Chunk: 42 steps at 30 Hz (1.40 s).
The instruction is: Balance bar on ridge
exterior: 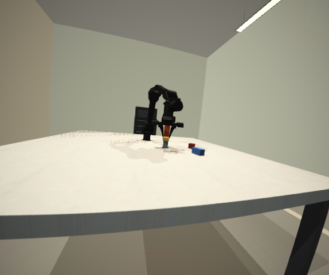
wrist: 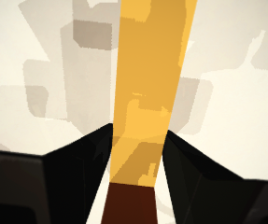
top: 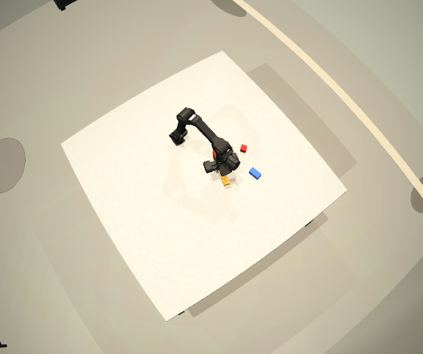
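The bar is yellow, with a red block at its arm-side end. In the exterior view the block rises above the yellow part. My gripper is shut on the bar, with a finger on each side of the yellow part, just ahead of the red in the wrist view. The blue-grey ridge stands on the table directly below the bar in the exterior view. The bar looks off the table. Whether it bears on the ridge is hard to tell; the arm hides much of it from above.
A small red cube and a blue block lie on the white table, to the right of the gripper in the top and exterior views. The arm's base stands behind and to the left.
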Each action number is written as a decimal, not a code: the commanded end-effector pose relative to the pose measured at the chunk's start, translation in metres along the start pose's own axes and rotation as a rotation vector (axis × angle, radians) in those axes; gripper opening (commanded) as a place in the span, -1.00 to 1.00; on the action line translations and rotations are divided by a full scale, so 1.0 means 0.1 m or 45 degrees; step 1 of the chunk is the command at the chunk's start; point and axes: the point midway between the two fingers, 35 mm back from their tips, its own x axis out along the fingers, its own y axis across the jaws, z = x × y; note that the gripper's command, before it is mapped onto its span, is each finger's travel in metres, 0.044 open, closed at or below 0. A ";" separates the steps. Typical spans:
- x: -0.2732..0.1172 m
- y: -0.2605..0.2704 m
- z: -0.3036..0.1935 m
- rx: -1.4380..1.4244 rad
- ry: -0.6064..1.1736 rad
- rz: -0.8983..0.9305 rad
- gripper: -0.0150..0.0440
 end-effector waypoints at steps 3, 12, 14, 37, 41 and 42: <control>0.03 0.00 0.00 0.006 -0.001 -0.002 -0.49; 0.03 0.00 0.00 0.006 -0.001 -0.002 -0.49; 0.04 0.00 0.00 0.006 -0.001 -0.002 -0.49; 0.04 0.00 0.01 0.006 -0.001 -0.002 -0.49; 0.02 0.00 0.01 0.006 -0.001 -0.002 -0.49; 0.02 0.00 0.01 0.006 -0.001 -0.002 -0.49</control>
